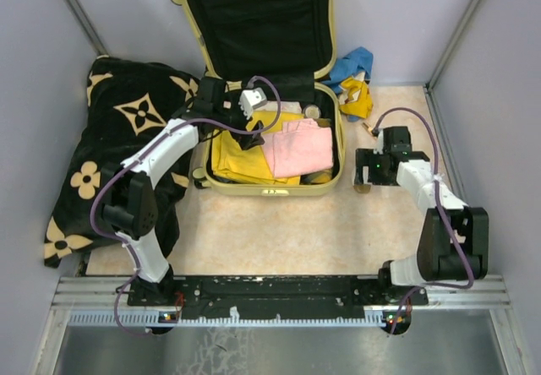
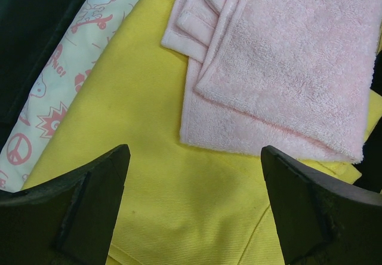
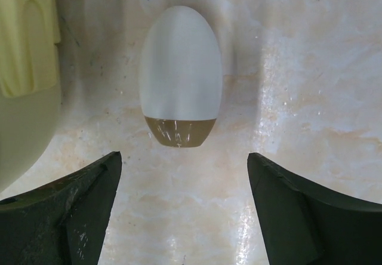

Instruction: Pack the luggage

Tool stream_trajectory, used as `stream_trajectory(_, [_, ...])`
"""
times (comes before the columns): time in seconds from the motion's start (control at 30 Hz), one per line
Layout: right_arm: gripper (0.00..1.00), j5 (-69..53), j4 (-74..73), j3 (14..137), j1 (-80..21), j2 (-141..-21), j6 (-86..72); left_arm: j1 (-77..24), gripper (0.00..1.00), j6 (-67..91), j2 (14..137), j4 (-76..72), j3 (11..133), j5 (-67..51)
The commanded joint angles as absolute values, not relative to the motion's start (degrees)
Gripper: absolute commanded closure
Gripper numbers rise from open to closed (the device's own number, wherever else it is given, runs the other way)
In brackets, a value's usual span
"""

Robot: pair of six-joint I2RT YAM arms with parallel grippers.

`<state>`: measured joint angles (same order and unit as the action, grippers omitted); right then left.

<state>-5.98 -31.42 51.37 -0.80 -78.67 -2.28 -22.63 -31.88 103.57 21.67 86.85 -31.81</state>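
- Luggage (image 1: 254,187): pale-yellow hard-shell case lying open at the back centre of the table (image 1: 270,240); lid propped upright, black lining showing; base half already holds a folded yellow cloth (image 2: 179,205), a pink towel (image 2: 286,68) lying on top of it, and a cartoon-printed fabric item (image 2: 65,80) along one side.
- Left gripper (image 2: 194,151): reaching into the base half, poised just above the yellow cloth; jaws spread wide, nothing between them; whether the fingertips touch the cloth cannot be told.
- Right gripper (image 3: 184,155): low over the table just beside the case's right wall; jaws apart and empty; aimed at an egg-shaped frosted white bottle (image 3: 179,68) with a tan cap, which lies on its side ahead of the fingertips, cap end nearest, not yet between them.
- Surroundings: black blanket with tan flowers (image 1: 110,138) to the left of the case; blue and yellow fabrics (image 1: 355,79) heaped behind its right corner.
- Step in hand, as judged: packing is partly done; the right arm is lining up to pick up the bottle, while the left seems to be waiting or tending the cloth.
- Next move, as judged: advance until the fingers flank the widest part of the bottle, then close gently; the smooth rounded shell may roll or squirt out of a pinch near the taper; afterwards lift over the case wall and set it in a free corner.
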Motion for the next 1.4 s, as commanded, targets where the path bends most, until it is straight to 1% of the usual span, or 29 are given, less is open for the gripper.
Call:
stream_trajectory(0.0, [0.15, -0.6, -26.3, 52.0, -3.1, -81.3, -5.1, -21.6, 0.03, -32.1, 101.5, 21.0, 86.2, -31.4])
stream_trajectory(0.13, [0.16, 2.7, -23.3, 51.8, -5.4, -84.1, -5.8, -21.2, 0.04, -31.7, 101.9, 21.3, 86.5, -31.3])
stream_trajectory(0.37, [0.22, 5.9, -21.8, 54.3, -6.8, -90.7, -6.7, -21.2, 0.04, -31.7, 103.1, 22.6, 87.6, -31.7])
stream_trajectory(0.57, [0.31, 5.9, -20.6, 54.6, -7.0, -93.2, -7.9, -21.1, 0.04, -31.7, 104.1, 23.1, 88.9, -31.5])
stream_trajectory(0.6, [0.31, 6.1, -20.8, 55.0, -7.0, -93.4, -8.0, -21.1, 0.04, -31.7, 104.3, 23.2, 89.0, -31.5])
stream_trajectory(0.73, [0.26, 6.8, -20.1, 56.7, -7.0, -94.0, -7.0, -21.1, 0.04, -31.9, 104.8, 23.4, 89.4, -31.9])
stream_trajectory(0.8, [0.27, 6.4, -20.2, 58.1, -7.0, -94.1, -6.8, -21.1, 0.04, -32.1, 105.2, 23.5, 89.9, -32.1])
stream_trajectory(0.87, [0.28, 6.4, -20.6, 59.1, -7.0, -96.6, -6.8, -21.1, 0.04, -32.1, 105.7, 23.7, 90.6, -32.1])
stream_trajectory(1.0, [0.32, 5.4, -21.9, 60.0, -6.9, -96.6, -6.7, -20.9, 0.04, -32.1, 105.9, 24.3, 91.1, -32.2])
stream_trajectory(1.17, [0.46, 4.5, -23.1, 59.1, -5.6, -95.2, -6.6, -20.3, 0.04, -32.2, 105.6, 24.2, 90.6, -32.3])
stream_trajectory(1.27, [0.5, 4.4, -24.1, 59.5, -4.0, -93.6, -5.9, -20.0, 0.04, -32.0, 105.4, 24.1, 90.4, -32.5])
stream_trajectory(1.37, [0.51, 4.2, -24.9, 62.0, -2.9, -91.4, -3.3, -19.9, 0.04, -32.0, 105.1, 23.7, 89.9, -32.6])
